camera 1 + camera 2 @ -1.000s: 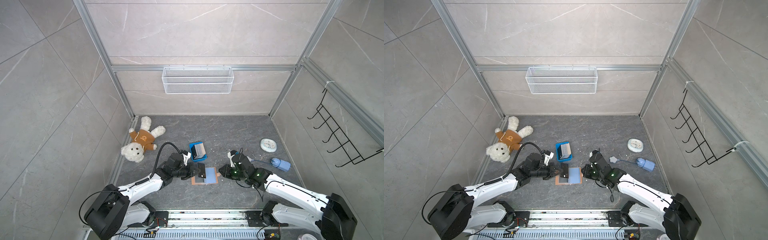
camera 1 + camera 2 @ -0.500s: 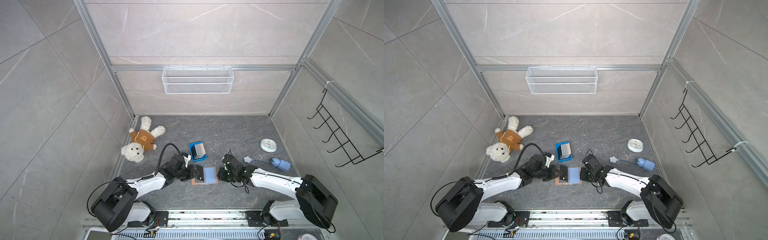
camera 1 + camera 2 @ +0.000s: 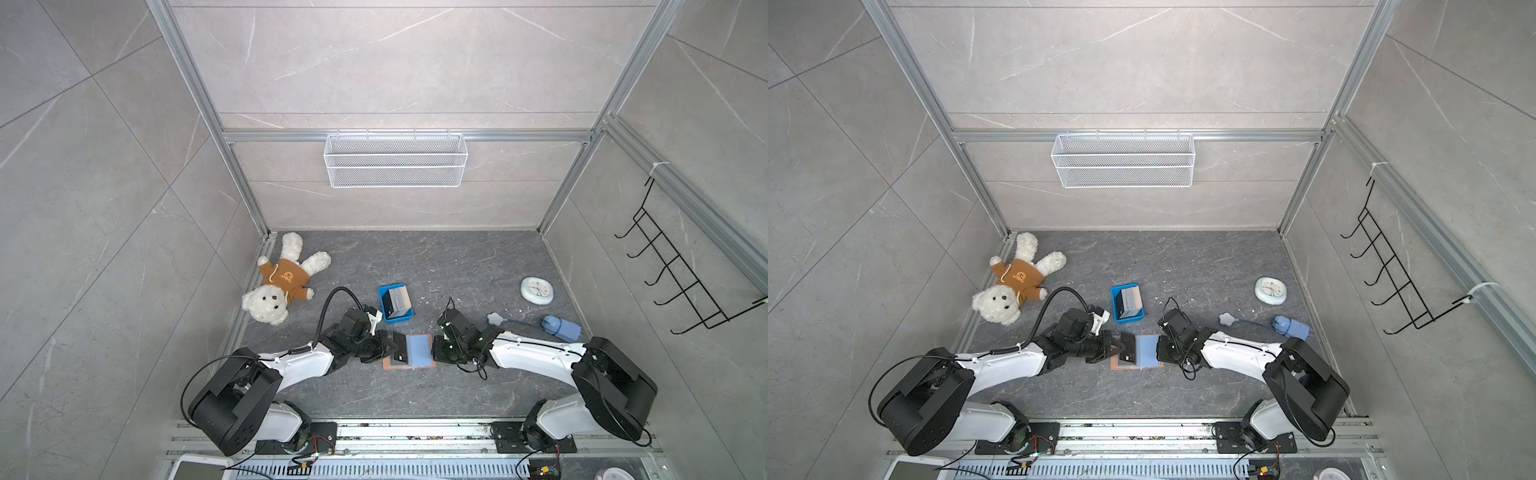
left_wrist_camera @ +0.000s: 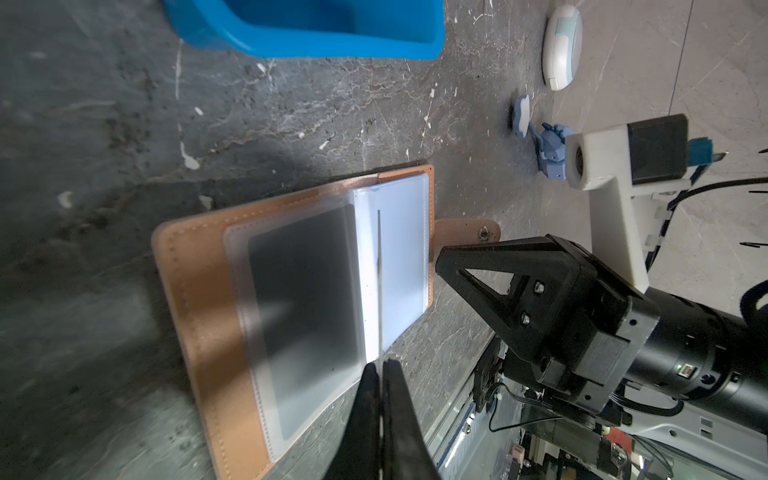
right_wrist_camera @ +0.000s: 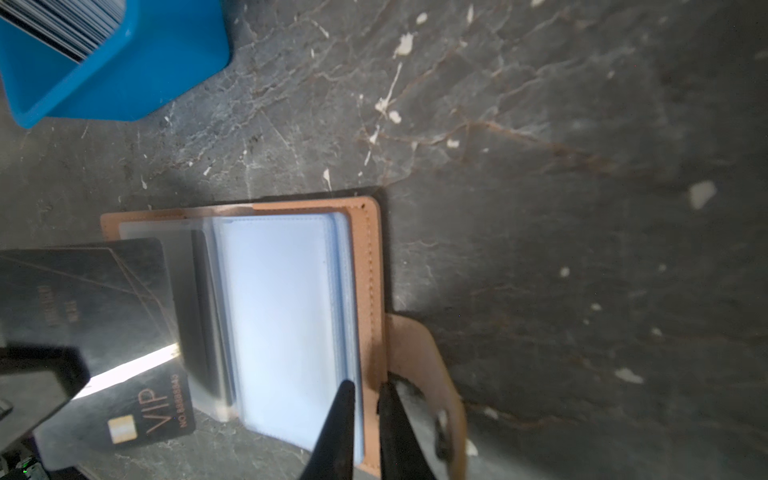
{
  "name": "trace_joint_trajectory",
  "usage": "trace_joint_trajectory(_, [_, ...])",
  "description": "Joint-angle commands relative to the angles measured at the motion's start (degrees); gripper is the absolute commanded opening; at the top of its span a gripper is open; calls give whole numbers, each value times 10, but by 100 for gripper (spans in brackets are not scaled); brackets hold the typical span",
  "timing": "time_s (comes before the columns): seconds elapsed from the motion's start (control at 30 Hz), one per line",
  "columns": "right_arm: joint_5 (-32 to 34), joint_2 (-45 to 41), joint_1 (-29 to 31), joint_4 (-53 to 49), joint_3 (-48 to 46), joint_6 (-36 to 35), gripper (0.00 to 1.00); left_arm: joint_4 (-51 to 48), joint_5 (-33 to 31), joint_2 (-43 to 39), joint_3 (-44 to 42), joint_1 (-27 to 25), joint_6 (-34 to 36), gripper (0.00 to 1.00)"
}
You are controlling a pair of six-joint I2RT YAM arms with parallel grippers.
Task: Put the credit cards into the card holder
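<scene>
Nearest me, the holder [image 3: 419,352] lies open on the floor [image 3: 457,266], between the two grippers.

Left gripper [image 4: 380,370]: clamped on a black VIP card [image 5: 95,299]. The card is tilted over the holder's left half, with one edge toward the fold. I can't tell whether it touches the sleeves.

Right gripper [image 5: 368,395]: pinching the holder's right edge, with the tan cover and sleeve ends between its fingers, just beside the snap strap [image 4: 465,235].

Inside the holder, the left sleeve carries a dark card [image 4: 303,291]. The right-hand sleeves show pale blue.

Just beyond the holder sits a blue tray [image 3: 382,305]. In it a stack of cards [image 3: 400,301] stands on edge, leaning, with dark and pale faces mixed.

Farther out, a bear [image 3: 282,282] lies by the left wall and a clock [image 3: 537,290] lies toward the right wall.

On the far wall hangs a wire basket [image 3: 395,160].
</scene>
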Motion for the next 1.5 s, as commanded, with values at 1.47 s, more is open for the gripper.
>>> trace_joint_trajectory(1.47, [55,22,28,-36,2,-5,14,166,40,86,-32,13,-52,0])
